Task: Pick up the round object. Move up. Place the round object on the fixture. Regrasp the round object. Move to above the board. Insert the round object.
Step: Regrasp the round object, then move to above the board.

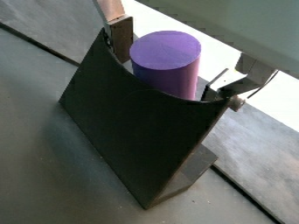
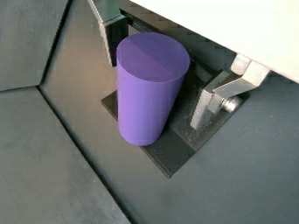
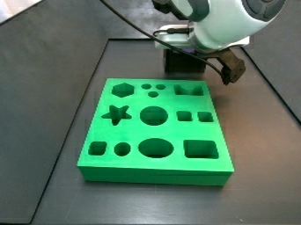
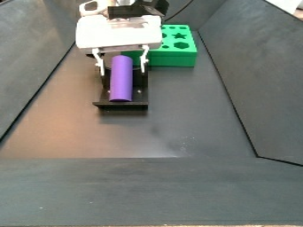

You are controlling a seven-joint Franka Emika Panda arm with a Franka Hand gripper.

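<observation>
My claw (image 4: 120, 58) hangs over the far end of the fixture (image 4: 122, 103), its two silver fingers spread on either side of the purple round peg (image 4: 120, 77). In both wrist views one finger (image 1: 114, 35) stands just beside the peg (image 1: 167, 63) at one flank and the other finger (image 2: 215, 96) stands at the opposite flank, with a sliver of gap showing between each plate and the purple surface (image 2: 149, 87). So my claw brackets the peg's upper end with its jaws parted wider than the peg; I cannot tell for certain whether either pad touches it, but it does not look clamped.

The peg lies lengthwise in the fixture, leaning back against the dark plate (image 1: 140, 131), its flat round end facing up toward my wrist. In a side view it runs from between my fingers down toward the near edge of the fixture's base.

The green board (image 3: 154, 130) with its star, hexagon, round and square holes lies flat on the dark tabletop (image 4: 178, 133), just beside the fixture (image 3: 181, 63) and beyond it in a side view (image 4: 179, 47). Nothing sits in the holes I can see.
</observation>
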